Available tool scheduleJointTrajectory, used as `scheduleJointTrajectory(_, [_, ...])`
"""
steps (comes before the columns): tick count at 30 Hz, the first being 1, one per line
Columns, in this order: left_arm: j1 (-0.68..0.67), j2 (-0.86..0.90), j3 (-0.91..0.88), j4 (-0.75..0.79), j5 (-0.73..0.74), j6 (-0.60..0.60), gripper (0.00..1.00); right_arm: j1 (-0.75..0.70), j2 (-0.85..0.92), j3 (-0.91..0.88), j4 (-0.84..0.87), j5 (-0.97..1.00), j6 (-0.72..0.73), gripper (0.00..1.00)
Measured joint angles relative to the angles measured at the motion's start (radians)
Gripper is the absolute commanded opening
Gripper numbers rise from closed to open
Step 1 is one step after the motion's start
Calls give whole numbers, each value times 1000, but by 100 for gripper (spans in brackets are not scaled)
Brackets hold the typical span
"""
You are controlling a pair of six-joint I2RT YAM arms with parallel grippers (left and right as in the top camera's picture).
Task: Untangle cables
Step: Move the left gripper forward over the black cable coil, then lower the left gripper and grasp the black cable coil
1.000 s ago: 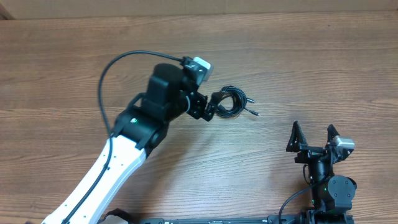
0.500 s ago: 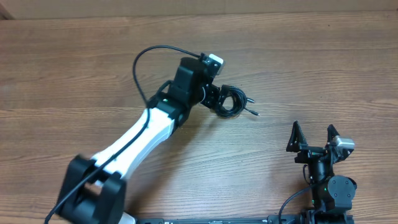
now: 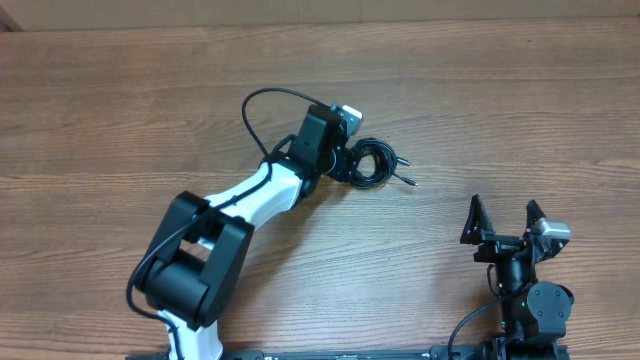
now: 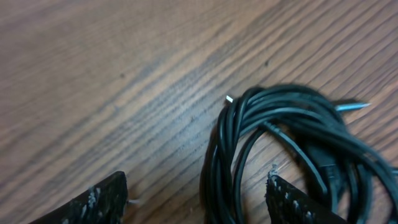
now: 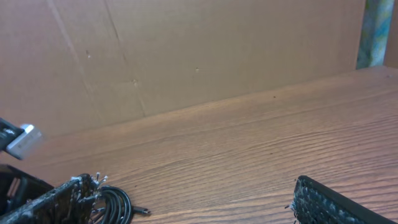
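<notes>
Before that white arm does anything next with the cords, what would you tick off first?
1. One side of the tangle of thin black cords sits between the fingers of the left tool: ok.
2. Left tool open, gripping nothing yet: ok.
3. Silvery plug tips outside that gap: ok.
4. Right tool open, well away from the cords: ok.
5. Which cord crosses over which: cannot tell.

Brown wood-grain table [image 3: 520, 90], plain tan cardboard wall [image 5: 217, 50] along its far edge.
</notes>
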Motion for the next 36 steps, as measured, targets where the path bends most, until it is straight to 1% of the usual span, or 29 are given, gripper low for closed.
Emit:
scheduleJointTrajectory(2, [0,23,0,8,7,0,62,0,0,0,0,0,0,100])
scheduleJointTrajectory(6, [0,67,1,21,25,7,25,0,0,0,0,0,0,100])
scheduleJointTrajectory(7, [0,73,1,22,27,7,18,0,0,0,0,0,0,100])
scheduleJointTrajectory(8, [0,79,2,24,32,8,8,0,0,0,0,0,0,100])
scheduleJointTrajectory(9, [-2,82,2,24,29,6,4,0,0,0,0,0,0,100])
scheduleJointTrajectory(11, [-2,82,5,25,9,7,4,0,0,0,-1,0,-1,100])
scheduleJointTrajectory(14, [-2,80,19,-3,-82,-11,4,0,0,0,0,0,0,100])
scheduleJointTrajectory(17, [1,53,26,-76,-196,-40,4,0,0,0,-1,0,0,100])
scheduleJointTrajectory(20, [14,-14,26,-175,-298,-84,4,0,0,0,0,0,0,100])
scheduleJointTrajectory(21, [19,-45,26,-209,-321,-111,4,0,0,0,0,0,0,100])
scheduleJointTrajectory(23, [26,-124,28,-297,-356,-203,4,0,0,0,0,0,0,100])
scheduleJointTrajectory(27, [31,-285,35,-477,-373,-429,4,0,0,0,0,0,0,100])
scheduleJointTrajectory(28, [31,-313,37,-511,-369,-478,5,0,0,0,0,0,0,100])
scheduleJointTrajectory(29, [31,-334,40,-543,-359,-523,10,0,0,0,0,0,0,100])
scheduleJointTrajectory(31, [31,-356,43,-598,-324,-592,44,0,0,0,0,0,0,100])
scheduleJointTrajectory(33, [31,-355,44,-637,-288,-636,70,0,0,0,0,0,0,100])
scheduleJointTrajectory(35, [31,-352,44,-677,-259,-666,84,0,0,0,0,0,0,100])
scheduleJointTrajectory(36, [31,-352,44,-692,-248,-677,87,0,0,0,0,0,0,100])
